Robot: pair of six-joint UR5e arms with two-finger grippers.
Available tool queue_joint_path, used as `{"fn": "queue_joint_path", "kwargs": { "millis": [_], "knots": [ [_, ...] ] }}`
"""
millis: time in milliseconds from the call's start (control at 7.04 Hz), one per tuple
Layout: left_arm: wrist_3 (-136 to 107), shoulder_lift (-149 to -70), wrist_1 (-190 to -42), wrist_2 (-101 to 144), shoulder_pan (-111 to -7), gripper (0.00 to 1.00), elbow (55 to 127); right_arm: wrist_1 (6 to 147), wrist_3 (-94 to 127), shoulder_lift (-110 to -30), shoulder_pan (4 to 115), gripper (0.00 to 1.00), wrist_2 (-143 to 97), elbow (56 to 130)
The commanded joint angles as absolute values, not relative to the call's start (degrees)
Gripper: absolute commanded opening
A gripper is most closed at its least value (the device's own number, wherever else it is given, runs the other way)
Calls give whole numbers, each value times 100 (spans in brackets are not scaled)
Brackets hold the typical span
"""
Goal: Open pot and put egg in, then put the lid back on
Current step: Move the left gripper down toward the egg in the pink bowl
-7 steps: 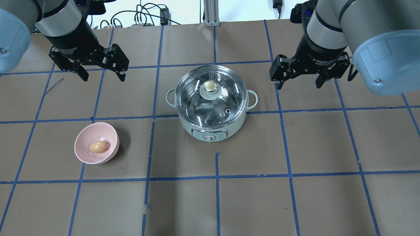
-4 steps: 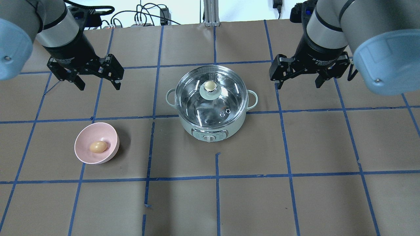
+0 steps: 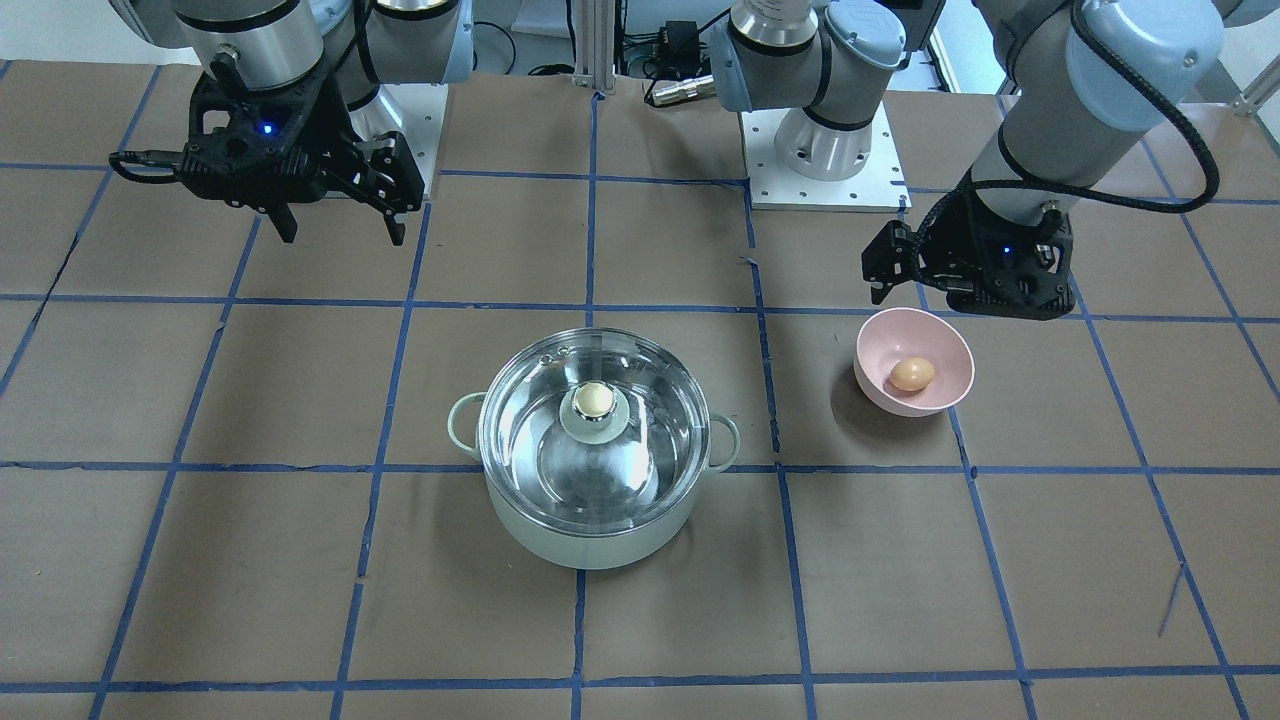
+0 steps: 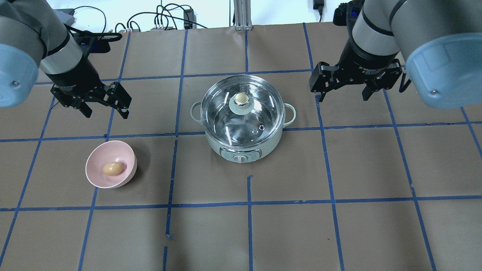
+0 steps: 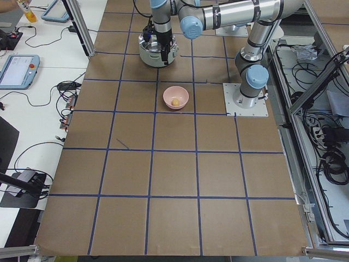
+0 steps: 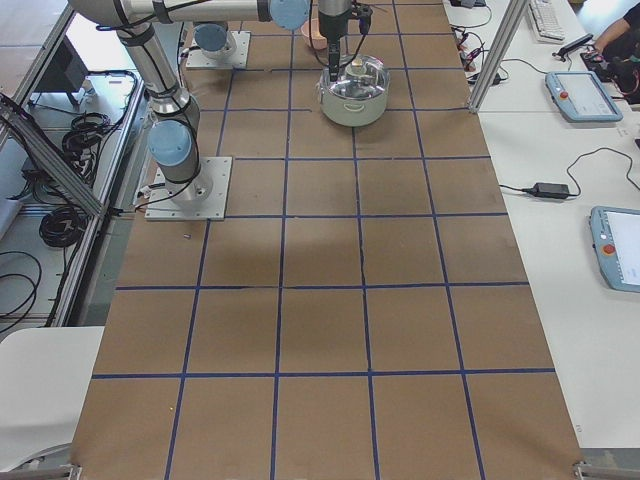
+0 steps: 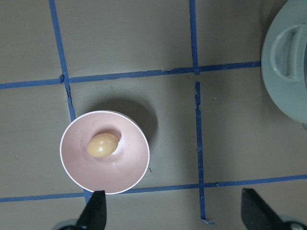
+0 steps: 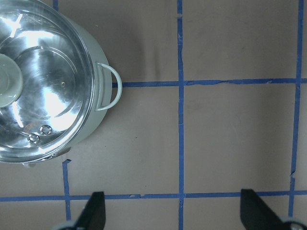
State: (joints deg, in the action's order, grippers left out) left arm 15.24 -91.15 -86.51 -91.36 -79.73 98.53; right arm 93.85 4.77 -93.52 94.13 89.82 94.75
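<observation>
one egg (image 4: 113, 168) lies in the pink bowl (image 4: 95, 160), nearest the robot. beyond it the pot (image 4: 226, 147) stands with the lid (image 4: 220, 113) seated on it (knob up). near the bowl, the left gripper (image 4: 107, 114) hovers with jaws spread wide and empty; the right gripper (image 4: 342, 98) hangs beside the pot, equally wide, holding nothing.

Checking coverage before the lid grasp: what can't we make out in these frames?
- Left wrist view: pot cut by the right edge, one handle showing.
- Right wrist view: lid cut off at its centre by the left edge.
- Exterior right view: egg too small to make out; pink bowl partly behind an arm.
</observation>
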Motion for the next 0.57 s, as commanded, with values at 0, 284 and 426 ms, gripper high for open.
{"fn": "queue_joint_path", "kwargs": {
  "millis": [0,284,426],
  "knots": [
    [1994,-9149,-8491,-9132,-7630,100,10246,9378,475,-9352,9413,100,8982,9475],
    [2335,-9132,-7722,-9167,-7437,100,10825,9387,483,-9352,9422,100,8974,9475],
    [2451,-9123,-7334,-9176,-7375,100,11063,9387,475,-9352,9422,100,8965,9475]
  ]
}}
